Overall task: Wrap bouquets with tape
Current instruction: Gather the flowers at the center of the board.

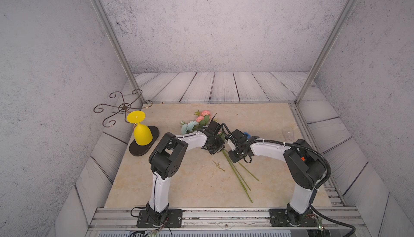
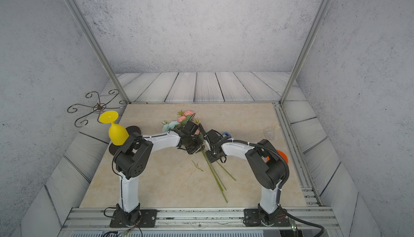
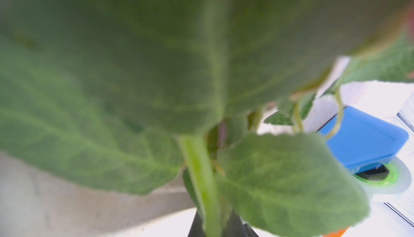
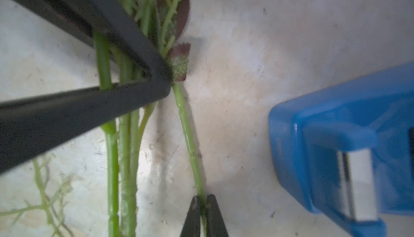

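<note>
The bouquets [image 1: 202,120] lie mid-table in both top views, pink and pale blue blooms far, long green stems [image 1: 238,175] fanning toward the front. My left gripper [image 1: 218,149] is shut on a bunch of stems; in the right wrist view its black fingers [image 4: 89,110] clamp several stems [image 4: 124,135]. My right gripper [image 4: 203,204] is shut on a single separate stem [image 4: 189,135] beside that bunch. The tape sits in a blue dispenser [image 4: 336,139] on the table close to the right gripper [image 1: 231,152], partly hidden in a top view [image 1: 246,133]. Leaves [image 3: 134,68] fill the left wrist view.
An upturned yellow goblet [image 1: 141,133] stands on a dark oval board [image 1: 136,150] at the left, a scrolled metal stand [image 1: 122,107] behind it. A loose green sprig [image 1: 218,165] lies near the stems. A clear glass [image 1: 287,134] and an orange round object [image 2: 282,156] are at the right.
</note>
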Available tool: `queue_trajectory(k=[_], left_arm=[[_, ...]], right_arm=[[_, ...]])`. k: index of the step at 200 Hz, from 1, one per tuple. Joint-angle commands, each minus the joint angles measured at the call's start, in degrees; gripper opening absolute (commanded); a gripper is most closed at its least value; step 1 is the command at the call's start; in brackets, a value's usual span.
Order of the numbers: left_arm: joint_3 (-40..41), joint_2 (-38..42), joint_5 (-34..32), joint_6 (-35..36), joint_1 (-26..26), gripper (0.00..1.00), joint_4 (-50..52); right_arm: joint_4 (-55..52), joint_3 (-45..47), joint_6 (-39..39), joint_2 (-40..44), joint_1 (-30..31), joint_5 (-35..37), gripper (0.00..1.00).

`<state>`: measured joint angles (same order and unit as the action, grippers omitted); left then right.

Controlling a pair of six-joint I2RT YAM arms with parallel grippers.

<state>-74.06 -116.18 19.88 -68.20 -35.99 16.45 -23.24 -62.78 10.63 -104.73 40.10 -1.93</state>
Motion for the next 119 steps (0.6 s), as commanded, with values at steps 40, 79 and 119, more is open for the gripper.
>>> queue_trajectory(k=[40,79,119], left_arm=[[3.4,1.2,-2.0,0.2,0.7,0.28,4.9],[4.3,1.5,-2.2,-0.1,0.7,0.46,4.2],[5.3,0.5,-0.7,-1.6,-0.6,0.55,2.3]], right_arm=[[-11.3,-7.0,1.6,-1.3,-1.4,-12.3,0.00],[-11.0,-6.6,2.7,-1.6,-1.6,-14.6,0.00],[-10.4,-7.8,3.7,-2.3,-1.7,-17.1,0.00]])
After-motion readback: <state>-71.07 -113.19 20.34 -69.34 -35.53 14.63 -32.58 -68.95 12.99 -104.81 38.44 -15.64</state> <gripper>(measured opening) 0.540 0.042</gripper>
